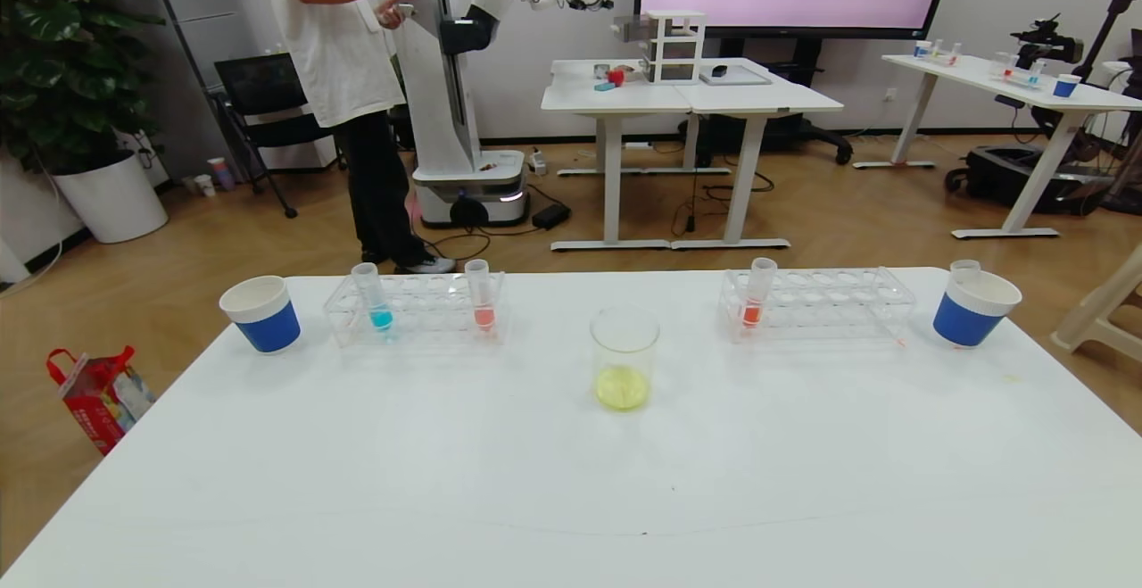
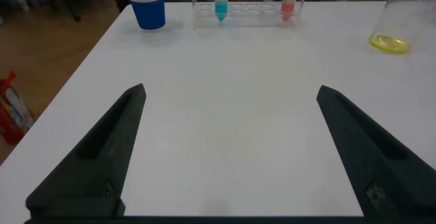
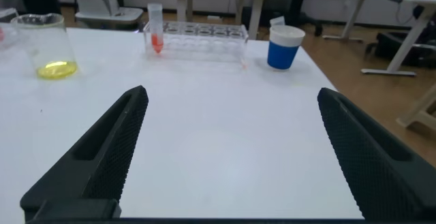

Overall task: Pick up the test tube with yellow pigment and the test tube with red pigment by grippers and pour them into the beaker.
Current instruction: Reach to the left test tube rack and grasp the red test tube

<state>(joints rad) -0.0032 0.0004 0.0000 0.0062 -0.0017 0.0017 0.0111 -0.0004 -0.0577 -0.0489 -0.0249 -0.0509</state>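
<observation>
On the white table (image 1: 571, 481), beaker (image 1: 624, 359) sits centre, yellow liquid already in it; red-pigment tubes stand in the left rack (image 1: 483, 295) and the right rack (image 1: 758, 292). Left gripper (image 2: 228, 149) and right gripper (image 3: 228, 149) hang spread, empty. Tubes look light, slick, rigid: best pinched just under the rim

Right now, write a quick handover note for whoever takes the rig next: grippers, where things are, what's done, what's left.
Left gripper: open, empty, low over bare table on the left side.
Right gripper: open, empty, over the right side.
Beaker: middle of the table, yellow liquid already in the bottom.
Left rack: one blue tube and one red tube, both upright.
Right rack: one red tube at its left end.
A paper cup stands at each far end.
Done: yellow looks poured. Left: pick up a red tube and pour it into the beaker.
</observation>
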